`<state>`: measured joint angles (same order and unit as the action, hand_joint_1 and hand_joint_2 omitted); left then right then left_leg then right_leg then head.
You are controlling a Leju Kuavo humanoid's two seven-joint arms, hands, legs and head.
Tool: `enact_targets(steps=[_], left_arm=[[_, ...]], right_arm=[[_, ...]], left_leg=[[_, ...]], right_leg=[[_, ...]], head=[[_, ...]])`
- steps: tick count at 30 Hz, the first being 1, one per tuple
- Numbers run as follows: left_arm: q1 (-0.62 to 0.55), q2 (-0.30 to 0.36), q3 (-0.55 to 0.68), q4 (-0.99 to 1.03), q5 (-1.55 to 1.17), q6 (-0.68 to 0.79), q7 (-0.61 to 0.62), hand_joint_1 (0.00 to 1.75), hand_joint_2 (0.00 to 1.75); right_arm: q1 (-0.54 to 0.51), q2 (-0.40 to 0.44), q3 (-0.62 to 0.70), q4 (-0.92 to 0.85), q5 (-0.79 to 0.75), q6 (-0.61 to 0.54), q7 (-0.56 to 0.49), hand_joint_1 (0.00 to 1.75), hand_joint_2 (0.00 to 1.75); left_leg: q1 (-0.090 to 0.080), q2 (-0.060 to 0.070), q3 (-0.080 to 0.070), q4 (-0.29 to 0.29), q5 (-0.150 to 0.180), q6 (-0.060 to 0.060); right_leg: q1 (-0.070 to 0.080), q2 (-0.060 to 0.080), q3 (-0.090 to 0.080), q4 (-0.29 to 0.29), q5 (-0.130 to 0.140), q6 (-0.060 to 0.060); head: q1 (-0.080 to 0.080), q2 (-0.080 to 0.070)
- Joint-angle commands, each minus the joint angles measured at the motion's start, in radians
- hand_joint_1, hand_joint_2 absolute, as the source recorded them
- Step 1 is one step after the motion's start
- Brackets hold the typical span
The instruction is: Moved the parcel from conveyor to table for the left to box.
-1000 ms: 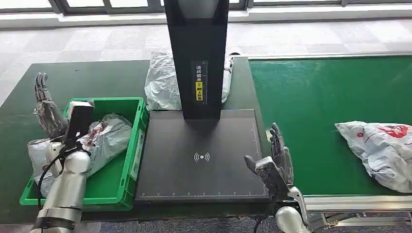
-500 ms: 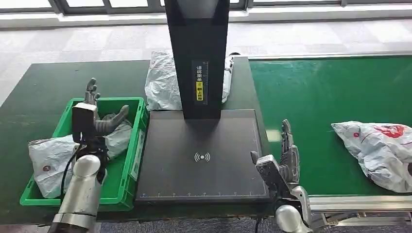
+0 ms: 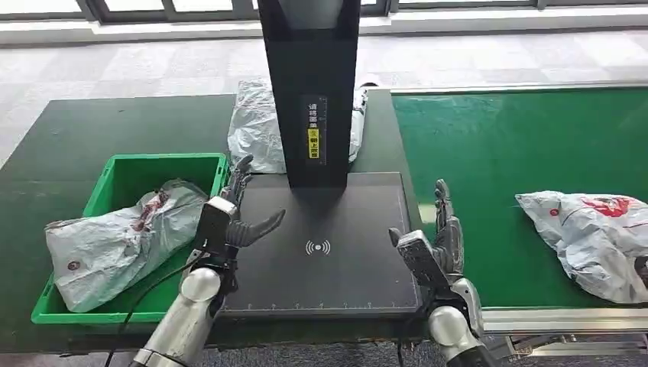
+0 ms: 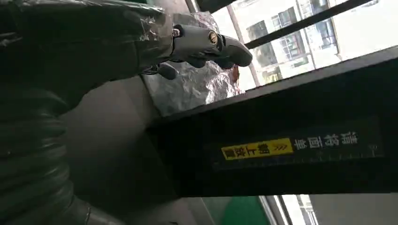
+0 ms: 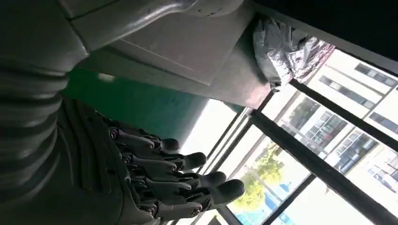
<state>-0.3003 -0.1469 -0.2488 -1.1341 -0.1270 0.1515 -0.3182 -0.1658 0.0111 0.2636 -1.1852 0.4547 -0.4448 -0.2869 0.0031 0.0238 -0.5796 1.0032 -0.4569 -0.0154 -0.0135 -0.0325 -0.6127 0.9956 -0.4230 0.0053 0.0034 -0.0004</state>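
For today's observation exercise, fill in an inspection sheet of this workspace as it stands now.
Surface: dark green table; green conveyor to its right.
Job's things: parcel on the conveyor; parcel in the green bin, hanging over its rim.
Clutter: black scanner pad with post; grey bag behind the post.
Hands: left hand open over the pad's edge; right hand open beside the pad.
Cables: black cable along the left arm.
Surroundings: tiled floor, windows.
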Motion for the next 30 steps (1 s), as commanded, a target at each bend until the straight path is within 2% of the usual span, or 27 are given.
enact_targets(steps=[1, 9, 12, 16, 19, 20, 23, 24, 27, 29, 30], left_arm=[[-0.067, -0.015, -0.089, 0.200, 0.007, 0.046, -0.004, 0.00, 1.75], [-0.086, -0.015, -0.105, 0.242, -0.011, 0.081, -0.010, 0.00, 1.75], [-0.094, -0.017, -0.114, 0.261, -0.017, 0.110, -0.013, 0.00, 1.75], [-0.075, -0.010, -0.129, 0.247, -0.019, 0.153, -0.011, 0.00, 1.75], [-0.072, -0.018, -0.133, 0.246, -0.020, 0.163, 0.001, 0.00, 1.75], [-0.072, -0.022, -0.133, 0.244, -0.021, 0.167, 0.002, 0.00, 1.75], [-0.071, -0.023, -0.134, 0.241, -0.022, 0.168, 0.006, 0.00, 1.75], [-0.069, -0.024, -0.131, 0.241, -0.021, 0.165, 0.012, 0.00, 1.75], [-0.062, -0.023, -0.127, 0.241, -0.018, 0.167, 0.009, 0.00, 1.75], [-0.061, -0.023, -0.126, 0.241, -0.019, 0.166, 0.007, 0.00, 1.75], [-0.062, -0.022, -0.124, 0.242, -0.024, 0.170, 0.008, 0.00, 1.75]], right_arm=[[-0.071, 0.041, -0.033, 0.139, 0.001, -0.001, 0.019, 0.00, 1.75], [-0.059, 0.048, -0.053, 0.124, -0.027, 0.029, 0.009, 0.00, 1.75], [-0.045, 0.047, -0.067, 0.119, 0.036, -0.035, 0.038, 0.00, 1.75], [-0.051, 0.029, -0.114, 0.146, 0.261, -0.156, 0.163, 0.00, 1.75], [-0.083, 0.019, -0.180, 0.206, 0.441, -0.204, 0.277, 0.00, 1.75], [-0.094, 0.007, -0.198, 0.227, 0.496, -0.209, 0.320, 0.00, 1.75], [-0.096, 0.004, -0.218, 0.243, 0.535, -0.207, 0.339, 0.00, 1.75], [-0.093, 0.004, -0.253, 0.253, 0.650, -0.204, 0.413, 0.00, 1.75], [-0.066, -0.030, -0.316, 0.265, 0.764, -0.189, 0.508, 0.00, 1.75], [-0.061, -0.029, -0.342, 0.262, 0.779, -0.182, 0.496, 0.00, 1.75], [-0.062, -0.030, -0.372, 0.270, 0.861, -0.167, 0.555, 0.00, 1.75]], left_leg=[[0.001, -0.002, 0.003, -0.002, 0.000, 0.000], [0.001, -0.002, 0.003, -0.001, 0.000, 0.000], [0.001, -0.003, 0.002, -0.001, 0.000, 0.000], [0.001, -0.004, 0.003, -0.002, 0.000, 0.000], [0.001, -0.004, 0.005, -0.003, 0.000, 0.001], [0.001, -0.003, 0.003, -0.001, 0.000, 0.000], [0.001, -0.004, 0.003, -0.001, 0.000, 0.001], [0.000, -0.003, 0.002, -0.001, 0.000, 0.000], [0.001, -0.005, 0.003, -0.002, 0.000, 0.001], [0.001, -0.006, 0.003, -0.002, 0.000, 0.000], [0.001, -0.006, 0.004, -0.002, 0.000, 0.000]], right_leg=[[0.000, 0.003, 0.003, -0.002, 0.000, -0.001], [0.000, 0.002, 0.003, -0.002, 0.000, -0.001], [0.000, 0.001, 0.003, -0.001, 0.000, -0.001], [0.000, 0.001, 0.004, -0.002, 0.000, -0.001], [0.001, 0.003, 0.006, -0.004, 0.000, -0.001], [0.000, 0.001, 0.003, -0.002, 0.000, 0.000], [0.000, 0.001, 0.004, -0.003, 0.000, 0.000], [-0.001, 0.001, 0.002, -0.002, 0.000, 0.000], [0.000, -0.001, 0.004, -0.003, 0.000, 0.000], [0.000, -0.002, 0.004, -0.003, -0.001, 0.000], [0.000, 0.000, 0.005, -0.003, -0.001, -0.001]], head=[[0.000, 0.000], [0.000, 0.000], [0.000, 0.000], [0.000, 0.000], [0.000, 0.000], [0.000, 0.000], [0.000, 0.000], [0.000, 0.000], [0.000, 0.000], [0.000, 0.000], [0.000, 0.000]])
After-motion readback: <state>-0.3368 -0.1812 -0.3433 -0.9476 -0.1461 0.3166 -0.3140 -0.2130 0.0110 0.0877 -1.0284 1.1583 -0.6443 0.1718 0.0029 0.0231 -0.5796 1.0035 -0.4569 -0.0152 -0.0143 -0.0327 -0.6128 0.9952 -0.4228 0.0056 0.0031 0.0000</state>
